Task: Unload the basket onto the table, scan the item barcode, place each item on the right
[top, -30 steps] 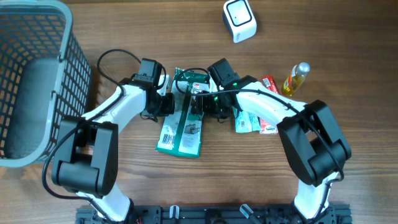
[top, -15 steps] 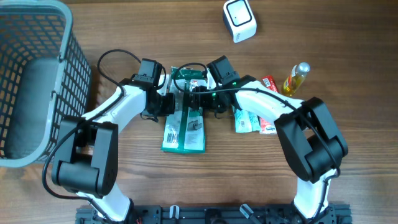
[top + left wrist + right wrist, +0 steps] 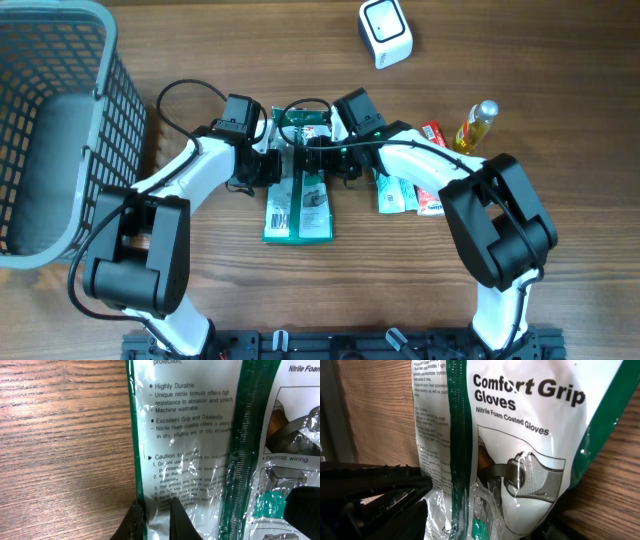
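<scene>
- Overhead: the glove pack [image 3: 300, 205] lies flat on the table [image 3: 300, 295] at the centre, long axis running toward the robot base.
- Overhead: the left gripper [image 3: 272, 165] sits at the pack's upper left edge. The right gripper [image 3: 315, 160] sits over the pack's top end, and the two are close together.
- Overhead: the scanner [image 3: 385, 33] stands at the far edge, well apart from the pack, with bare wood between them.
- Overhead: the basket [image 3: 120, 100] fills the far left. The left arm's lower part overlaps its lower right corner.
- Overhead: flat packets [image 3: 400, 195] lie just right of the pack, under the right arm. A bottle [image 3: 477, 125] lies further right.
- Overhead: bare wood shows below the pack's near edge. This view alone gives the layout, but it is too coarse to show how the jaws stand.
- Left wrist: the pack's printed back fills the frame, and bare wood shows on the left.
- Left wrist: the two fingertips [image 3: 177, 520] are pinched together on the pack's green left border at the bottom of the frame. The left gripper is closed on the pack. The overhead view does not show this grip.
- Right wrist: the pack's "Comfort Grip Gloves" panel fills the frame, tilted, with wood showing at upper left and lower right.
- Right wrist: dark gripper parts lie low on the left and at the bottom right. Whether the right jaws hold the pack or stand free cannot be told.
</scene>
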